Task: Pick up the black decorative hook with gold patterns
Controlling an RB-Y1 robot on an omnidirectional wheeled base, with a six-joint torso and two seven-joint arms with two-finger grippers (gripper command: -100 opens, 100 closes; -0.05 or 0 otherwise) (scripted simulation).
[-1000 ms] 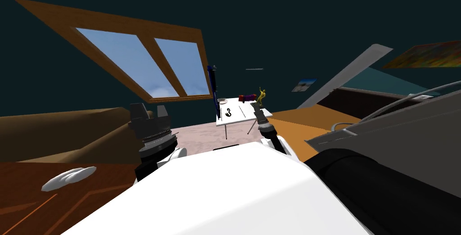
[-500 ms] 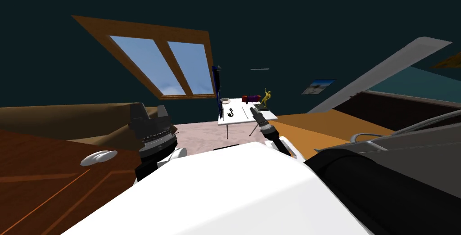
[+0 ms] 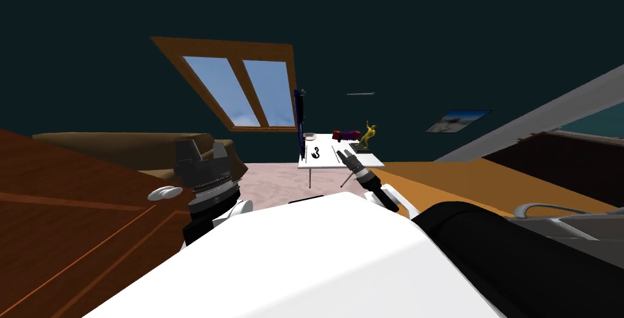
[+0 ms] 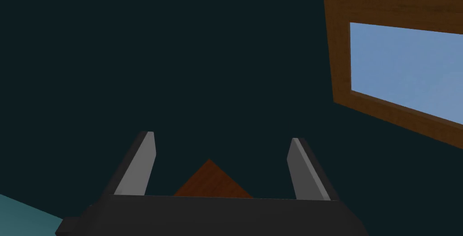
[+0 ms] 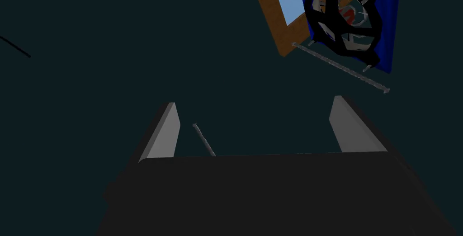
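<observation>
1. Turned my body since a second ago: the window (image 3: pixel 244 92) and walls slid toward 3 o'clock across the head view. That is my move, not theirs.
2. Black hook (image 3: pixel 315 152) lies on the white table (image 3: pixel 365 161), ahead at 12 o'clock, untouched.
3. Right claw (image 3: pixel 346 153) shows against the table's near edge. The hook is at its 9 o'clock, near but apart. Fingers (image 5: pixel 162 134) wide.
4. Left claw (image 3: pixel 203 145) raised at my 10 o'clock, fingers (image 4: pixel 140 165) wide.
5. Yellow figurine (image 3: pixel 368 135) stands at the hook's 2 o'clock.
</observation>
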